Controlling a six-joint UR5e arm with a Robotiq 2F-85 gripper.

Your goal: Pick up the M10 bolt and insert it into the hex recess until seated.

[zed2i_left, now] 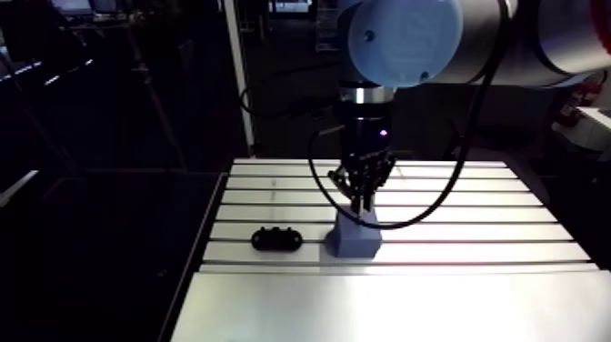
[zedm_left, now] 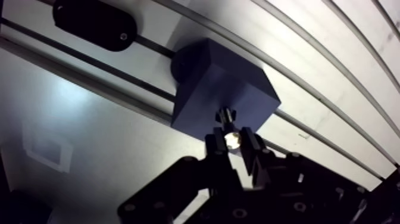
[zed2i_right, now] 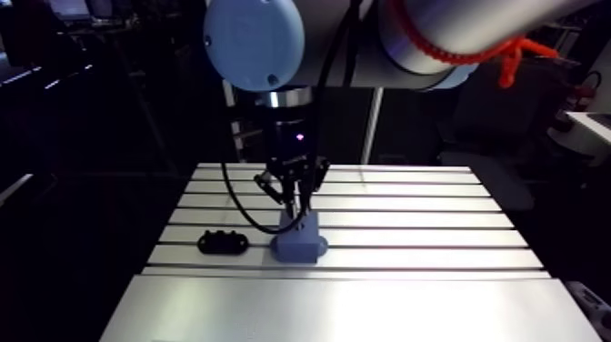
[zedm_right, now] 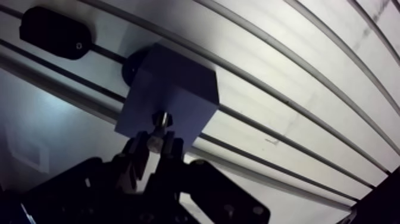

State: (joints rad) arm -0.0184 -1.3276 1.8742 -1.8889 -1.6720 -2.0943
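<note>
The tool (zedm_left: 232,143) has its two fingers (zedm_left: 252,150) drawn close together, and they are clamped on the M10 bolt (zedm_left: 225,115). A bright metal part of the bolt shines in the narrow gap between the fingers. Its dark end sticks out past the fingertips toward the blue block (zedm_left: 223,86). In the wrist view this end lies over the top face of the block, near the middle of that face. I cannot tell whether it already touches the block or has gone into it, and the hex recess itself cannot be made out under the bolt. The block stands on the bench (zed2i_left: 473,273), across one of the slots. In the arm view the tool comes straight down from the wrist, with its fingertips just over the top of the block. On the far side of the block, seen from the wrist, a dark round part (zedm_left: 180,63) sits against its wall, over the slot. A black oval piece (zed2i_left: 275,238) lies flat on the bench beside the block, apart from it and in line with the same slot. In the wrist view a small hole shows near one end of this piece.
</note>
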